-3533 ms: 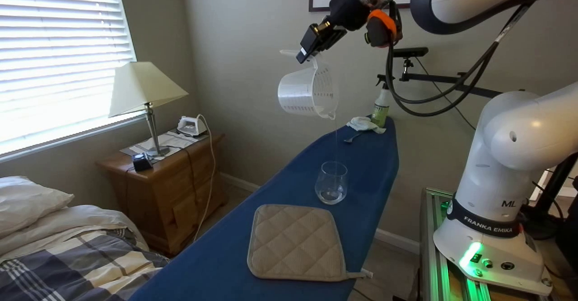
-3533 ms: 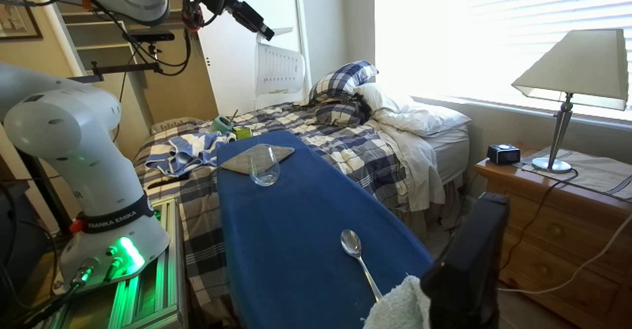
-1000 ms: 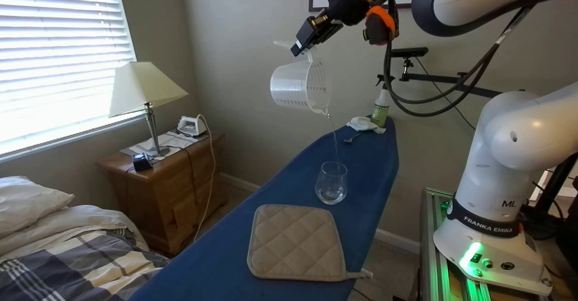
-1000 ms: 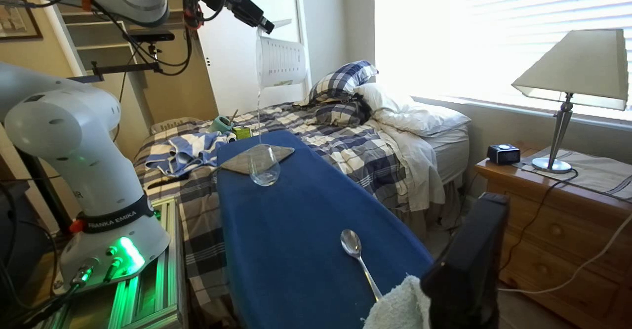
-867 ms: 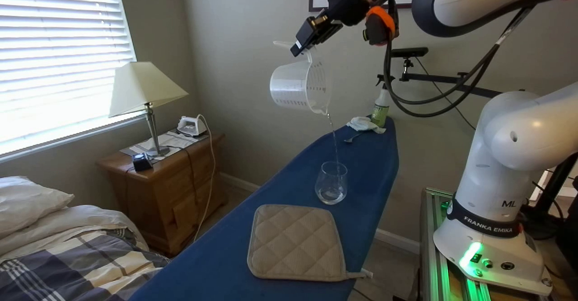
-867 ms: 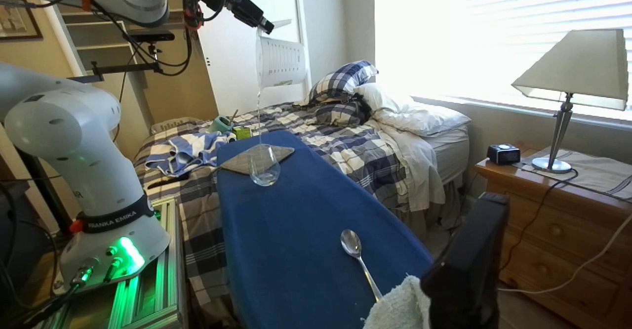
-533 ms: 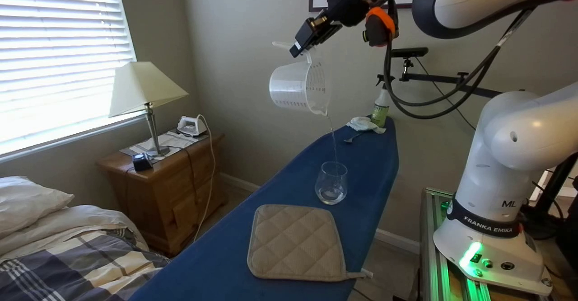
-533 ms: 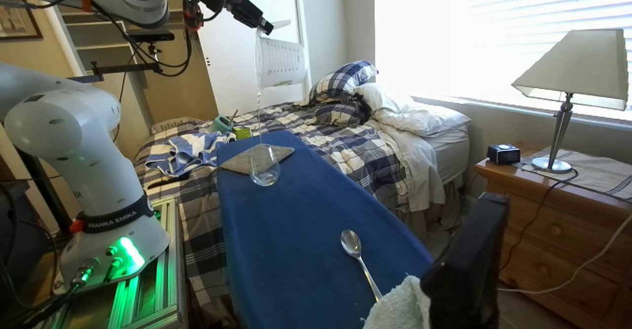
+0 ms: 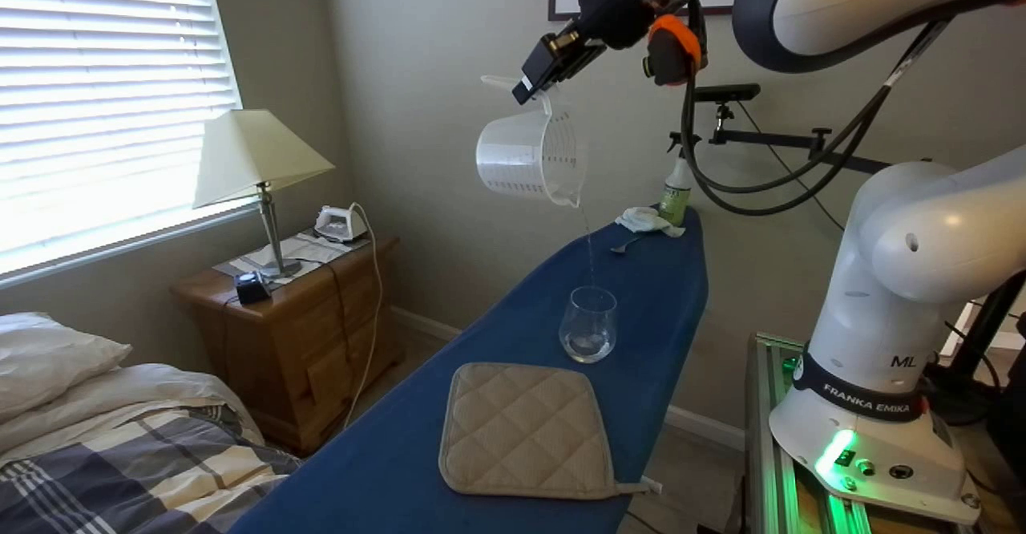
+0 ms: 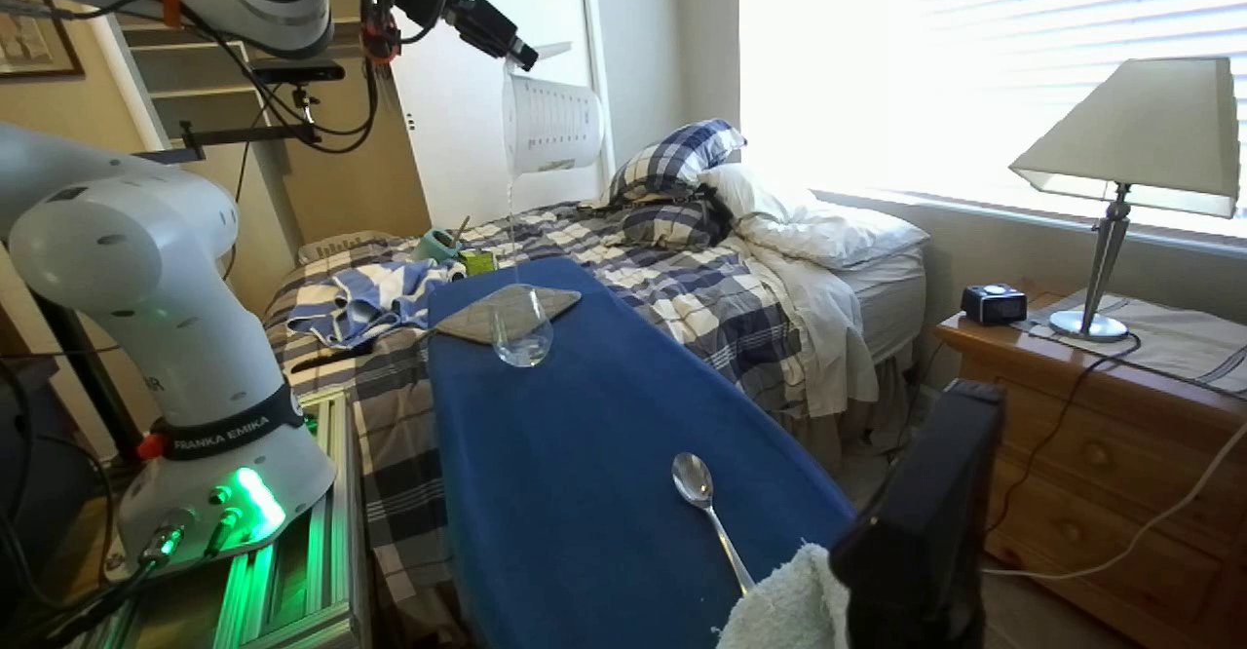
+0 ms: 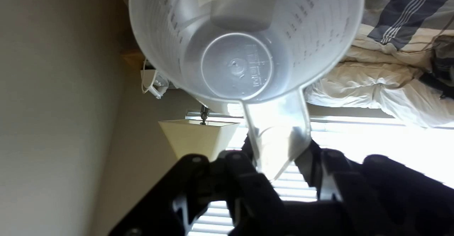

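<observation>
My gripper (image 9: pixel 525 95) is shut on the handle of a clear plastic measuring jug (image 9: pixel 517 155); it also shows in the wrist view (image 11: pixel 278 147), with a finger on each side of the handle. The jug lies nearly on its side in the air, handle up, spout down. Its inside (image 11: pixel 237 66) shows in the wrist view and looks nearly empty. A thin stream of clear liquid (image 9: pixel 589 241) falls from the spout towards a stemless glass (image 9: pixel 589 329). The glass stands upright on a blue ironing board (image 10: pixel 585 435), with a little clear liquid at its bottom.
A beige quilted pot holder (image 9: pixel 525 434) lies beside the glass. A spoon (image 10: pixel 694 481), a white cloth (image 9: pixel 648 220) and a spray bottle (image 9: pixel 676 193) are at the board's narrow end. A nightstand (image 9: pixel 280 341) with a lamp (image 9: pixel 256 157) and a bed (image 10: pixel 643 279) stand nearby.
Since 3.5 seconds ago the gripper and jug have shifted slightly away from the robot base. Over the last second they have sunk a little, and the stream looks thinner.
</observation>
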You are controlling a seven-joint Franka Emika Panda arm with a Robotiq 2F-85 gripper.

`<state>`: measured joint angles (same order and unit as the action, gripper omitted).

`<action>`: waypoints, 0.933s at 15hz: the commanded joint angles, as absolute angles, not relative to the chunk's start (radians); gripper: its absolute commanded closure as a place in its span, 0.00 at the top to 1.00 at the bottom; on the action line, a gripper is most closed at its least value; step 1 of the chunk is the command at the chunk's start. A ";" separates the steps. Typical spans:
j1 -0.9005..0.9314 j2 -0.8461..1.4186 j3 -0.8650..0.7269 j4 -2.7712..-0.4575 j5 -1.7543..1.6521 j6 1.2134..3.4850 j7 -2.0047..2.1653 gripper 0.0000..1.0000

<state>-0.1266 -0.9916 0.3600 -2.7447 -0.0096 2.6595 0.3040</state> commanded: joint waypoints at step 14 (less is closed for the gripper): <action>-0.121 -0.992 0.371 -2.743 -0.026 2.691 0.338 0.07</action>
